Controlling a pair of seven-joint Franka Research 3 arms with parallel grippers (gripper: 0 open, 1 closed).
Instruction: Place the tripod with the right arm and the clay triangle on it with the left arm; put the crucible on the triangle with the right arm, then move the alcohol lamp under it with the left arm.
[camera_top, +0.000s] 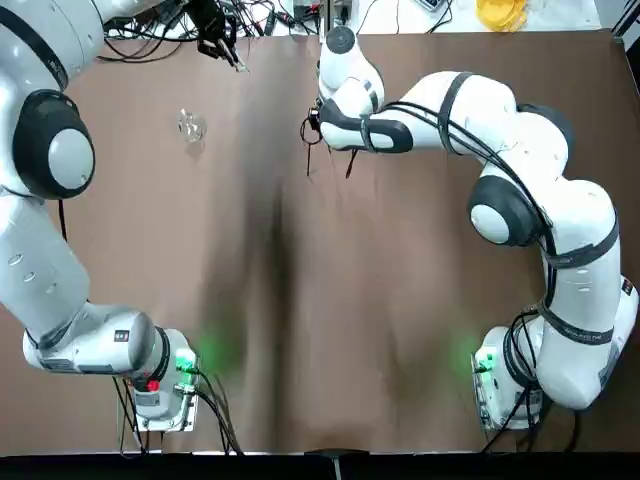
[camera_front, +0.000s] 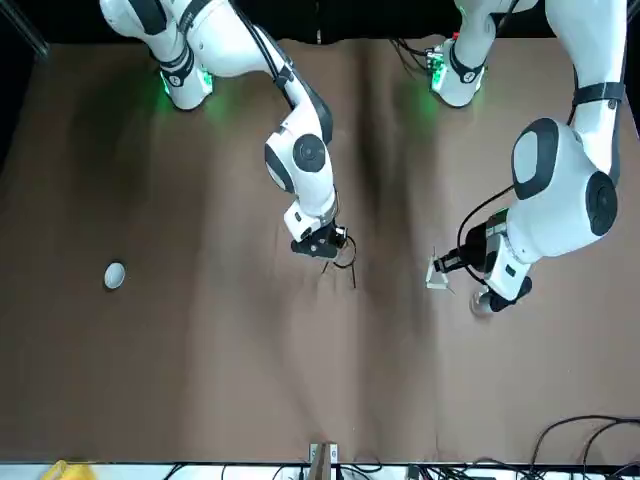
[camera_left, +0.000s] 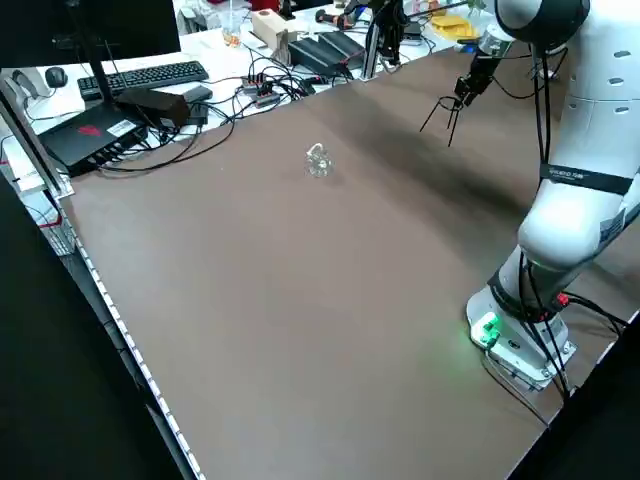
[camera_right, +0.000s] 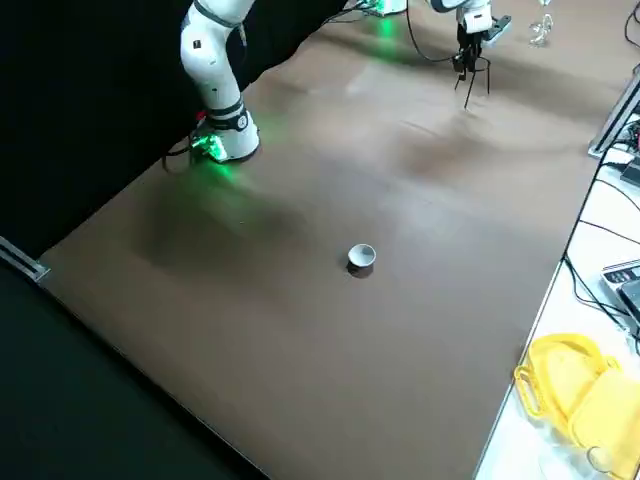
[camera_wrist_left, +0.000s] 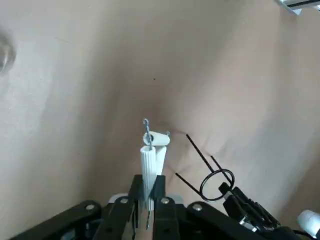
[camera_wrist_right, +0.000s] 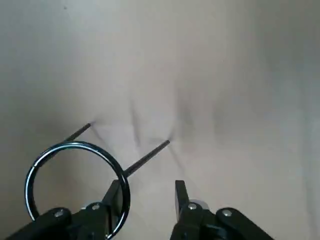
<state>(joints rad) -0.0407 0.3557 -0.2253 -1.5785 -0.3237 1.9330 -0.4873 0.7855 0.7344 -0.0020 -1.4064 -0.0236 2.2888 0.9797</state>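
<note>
Tripod (camera_front: 340, 262) upright, ring topmost; right pincer (camera_wrist_right: 147, 197) parted; left pincer (camera_wrist_left: 148, 197) grips clay triangle (camera_wrist_left: 151, 155).

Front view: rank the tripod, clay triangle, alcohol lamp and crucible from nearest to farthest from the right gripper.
1. Tripod, beside the right gripper.
2. Clay triangle, in the left gripper.
3. Alcohol lamp, by the left arm.
4. Crucible, alone, opposite side.

Reaches the right arm from 5 o'clock on the table, elbow bent out wide, up to 12 o'clock. Holds the right gripper (camera_wrist_right: 148, 192) low there, pointing down, fingers spread apart. Stretches the left arm from 7 o'clock up to 11 o'clock. Pinches the clay triangle (camera_wrist_left: 150, 152) tight in the left gripper (camera_wrist_left: 148, 189), above the table.
</note>
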